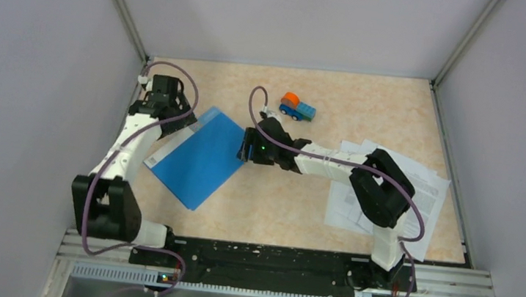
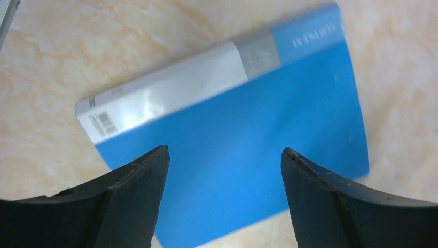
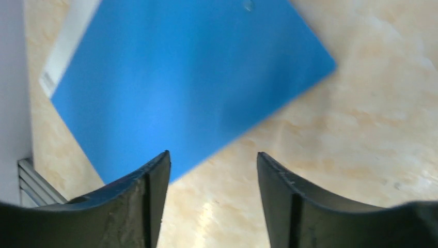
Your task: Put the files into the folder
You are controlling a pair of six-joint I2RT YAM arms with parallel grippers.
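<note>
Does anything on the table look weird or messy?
A little toy truck sits at the far side, odd beside office things. The files lie fanned out crookedly, and the folder lies slanted.

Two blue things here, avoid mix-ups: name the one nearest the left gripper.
The folder, flat beneath the left gripper; the small toy truck, orange-topped, stands farther back.

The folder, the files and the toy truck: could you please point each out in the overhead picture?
folder point(image 1: 200, 160): top external view, middle of its blue cover.
files point(image 1: 429, 189): top external view, printed sheet near the stack's right edge.
toy truck point(image 1: 298, 108): top external view, middle of its body.
</note>
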